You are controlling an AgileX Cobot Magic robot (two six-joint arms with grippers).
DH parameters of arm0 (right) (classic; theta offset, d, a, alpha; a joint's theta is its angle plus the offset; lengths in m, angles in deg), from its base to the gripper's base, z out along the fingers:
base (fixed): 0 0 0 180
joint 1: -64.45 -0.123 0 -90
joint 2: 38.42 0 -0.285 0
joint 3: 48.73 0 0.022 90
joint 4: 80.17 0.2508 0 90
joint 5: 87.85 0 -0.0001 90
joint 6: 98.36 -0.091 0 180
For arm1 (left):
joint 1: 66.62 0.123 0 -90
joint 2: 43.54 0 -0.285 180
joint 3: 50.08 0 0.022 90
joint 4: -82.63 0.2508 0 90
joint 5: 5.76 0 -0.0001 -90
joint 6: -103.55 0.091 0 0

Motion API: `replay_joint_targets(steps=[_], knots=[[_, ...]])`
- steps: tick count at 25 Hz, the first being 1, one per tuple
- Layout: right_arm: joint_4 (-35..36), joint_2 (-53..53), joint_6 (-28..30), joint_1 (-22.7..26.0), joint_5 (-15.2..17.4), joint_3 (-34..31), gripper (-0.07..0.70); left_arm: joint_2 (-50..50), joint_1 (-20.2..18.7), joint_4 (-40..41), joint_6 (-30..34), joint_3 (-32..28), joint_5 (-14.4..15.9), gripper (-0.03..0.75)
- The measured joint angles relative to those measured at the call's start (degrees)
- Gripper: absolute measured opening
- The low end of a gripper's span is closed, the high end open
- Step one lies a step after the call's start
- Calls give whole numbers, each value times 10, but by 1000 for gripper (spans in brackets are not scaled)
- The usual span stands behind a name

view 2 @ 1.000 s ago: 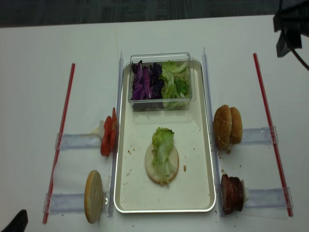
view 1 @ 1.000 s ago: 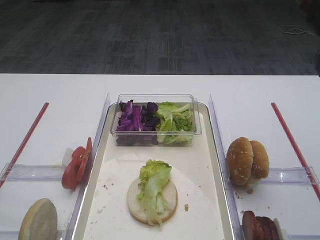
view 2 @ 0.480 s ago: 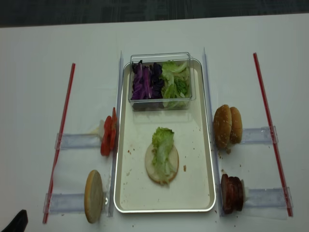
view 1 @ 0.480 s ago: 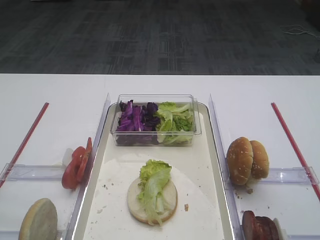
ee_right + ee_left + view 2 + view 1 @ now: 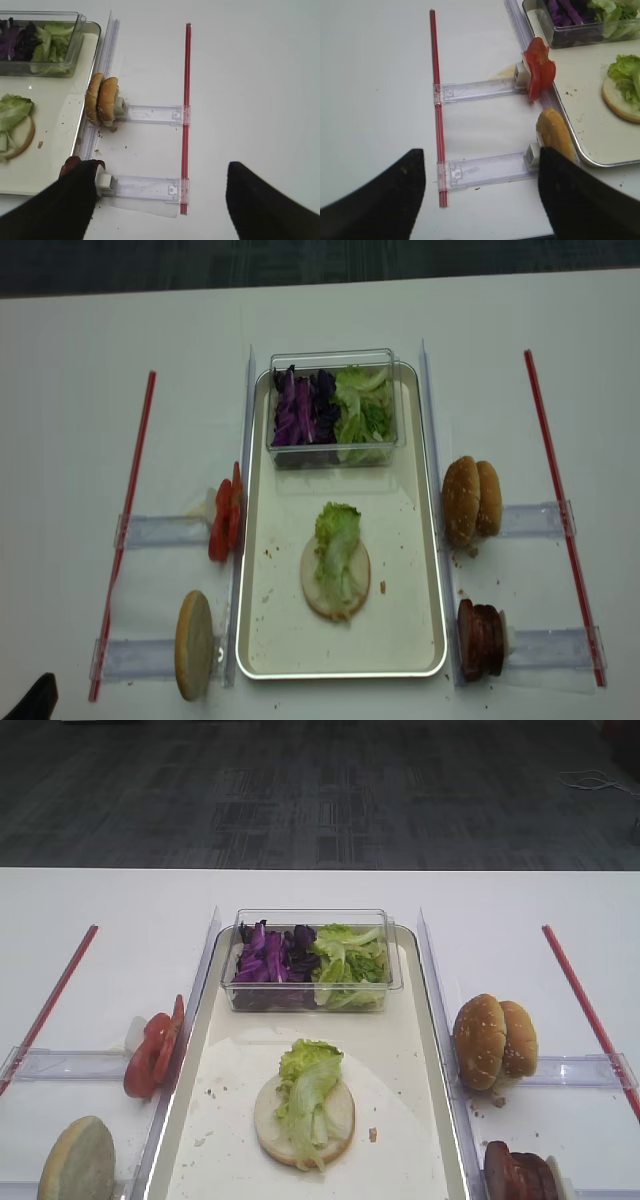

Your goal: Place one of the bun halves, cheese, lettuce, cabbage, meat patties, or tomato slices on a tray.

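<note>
A bare strip of white counter (image 5: 60, 490) lies left of the red strip (image 5: 125, 530). Tomato slices (image 5: 225, 525) and a pale bun half (image 5: 194, 645) stand on edge just outside the tray (image 5: 425, 570) rim. On the liner a bun half (image 5: 335, 580) carries lettuce (image 5: 336, 540); the tub (image 5: 335, 408) fills the far end. Sesame bun halves (image 5: 470, 500) and meat patties (image 5: 480, 640) stand beside the right rim. Left gripper (image 5: 480, 195) and right gripper (image 5: 160, 205) jaws spread wide, holding nothing.

Looks like a lab or test room set up as a burger-assembly station, not a real kitchen. White table (image 5: 320, 895) on dark grey office carpet tiles (image 5: 320, 790), with red tape strips (image 5: 128, 530) marking bounds and clear acrylic holders (image 5: 150, 114) standing ingredients upright beside a silvery tray (image 5: 425, 540).
</note>
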Motion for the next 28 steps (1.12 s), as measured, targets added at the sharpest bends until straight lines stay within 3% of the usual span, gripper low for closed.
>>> replay_joint_targets(steps=[11,21,28], knots=[[0,138,-2,0,4,-80,553,0,0,0,0,0,0,456],[0,179,-2,0,6,-134,549,0,0,0,0,0,0,456],[0,179,7,0,6,-151,473,0,0,0,0,0,0,456]])
